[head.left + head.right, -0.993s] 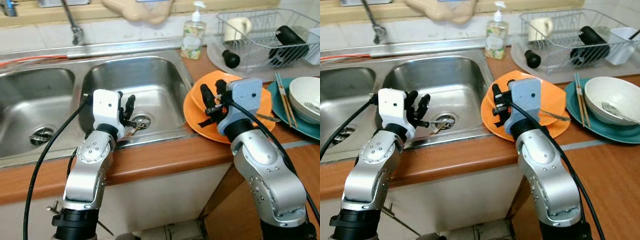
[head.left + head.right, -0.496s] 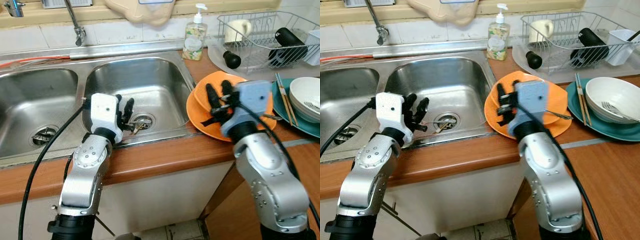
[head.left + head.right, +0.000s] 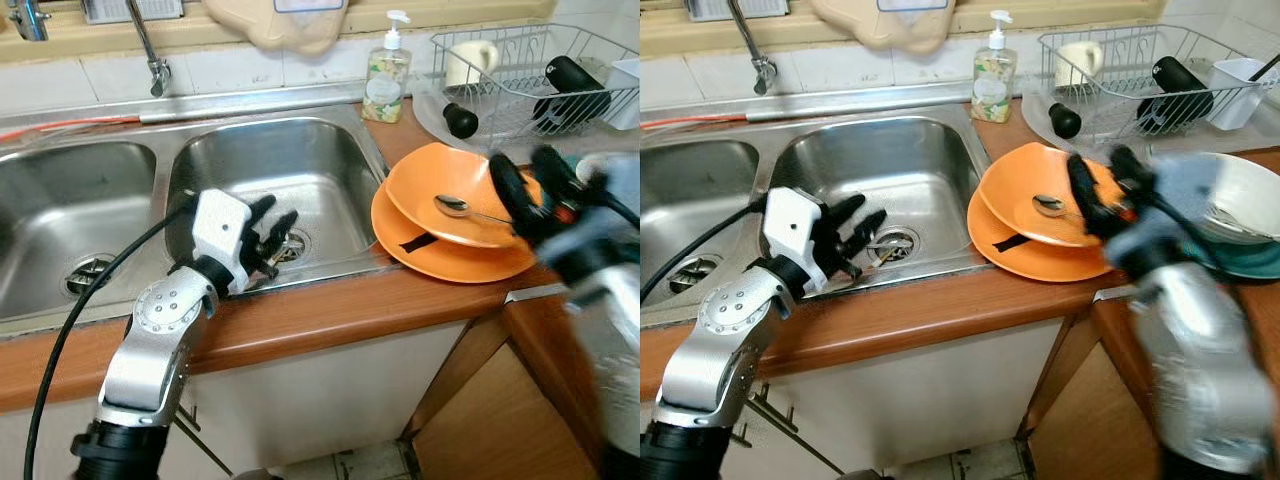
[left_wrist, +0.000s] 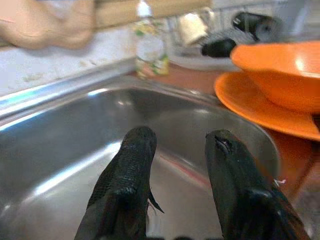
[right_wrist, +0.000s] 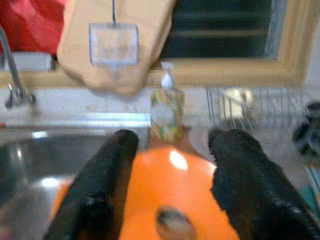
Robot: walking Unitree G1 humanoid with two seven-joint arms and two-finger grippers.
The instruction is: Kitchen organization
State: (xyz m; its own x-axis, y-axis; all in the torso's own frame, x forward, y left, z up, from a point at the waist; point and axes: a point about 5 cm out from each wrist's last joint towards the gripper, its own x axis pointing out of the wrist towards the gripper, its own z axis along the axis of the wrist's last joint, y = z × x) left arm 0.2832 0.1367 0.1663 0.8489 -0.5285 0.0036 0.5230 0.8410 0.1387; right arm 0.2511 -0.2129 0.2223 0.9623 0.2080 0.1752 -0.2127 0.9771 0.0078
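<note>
Two orange dishes are stacked on the wooden counter right of the sink: a shallow orange bowl [image 3: 450, 190] on an orange plate [image 3: 440, 260]. A metal spoon [image 3: 455, 207] lies in the bowl. My right gripper [image 3: 522, 165] hovers open over the right side of the bowl, blurred by motion, with nothing between its fingers; in the right wrist view the bowl [image 5: 170, 185] and spoon [image 5: 172, 220] lie just beyond the fingers [image 5: 107, 165]. My left gripper [image 3: 280, 225] is open and empty over the front edge of the right sink basin [image 3: 320, 170].
A soap bottle [image 3: 385, 75] stands behind the sink. The dish rack [image 3: 520, 70] at the back right holds a mug and a black bottle. A white bowl [image 3: 1245, 195] sits on a teal plate [image 3: 1250, 262] at the far right. The faucet [image 3: 150, 50] is at the back left.
My right arm has swung to the right off the orange dishes, uncovering the spoon in the bowl. The left gripper has tilted slightly toward the basin.
</note>
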